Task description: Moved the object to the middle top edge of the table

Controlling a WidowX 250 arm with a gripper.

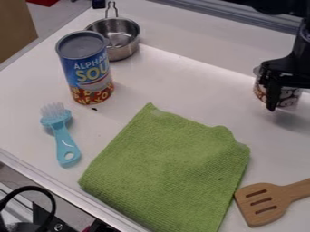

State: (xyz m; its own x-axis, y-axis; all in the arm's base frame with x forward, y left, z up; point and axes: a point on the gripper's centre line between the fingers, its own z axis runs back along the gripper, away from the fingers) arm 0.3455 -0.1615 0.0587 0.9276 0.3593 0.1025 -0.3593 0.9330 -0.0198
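Observation:
The black gripper (279, 86) hangs at the right side of the table (181, 74), coming down from the upper right corner. Right at it is a small can with a brown and white patterned label (260, 93), partly covered by the gripper. Whether the can is held, or rests on the table behind the gripper, I cannot tell. A shadow lies on the white surface just below the two.
A tall soup can (88, 72) stands upper left, a metal pot (124, 36) close behind it. The blue brush (62, 136) lies at the left, a green cloth (169, 170) spreads across the front middle, and a wooden spatula (263, 204) lies lower right.

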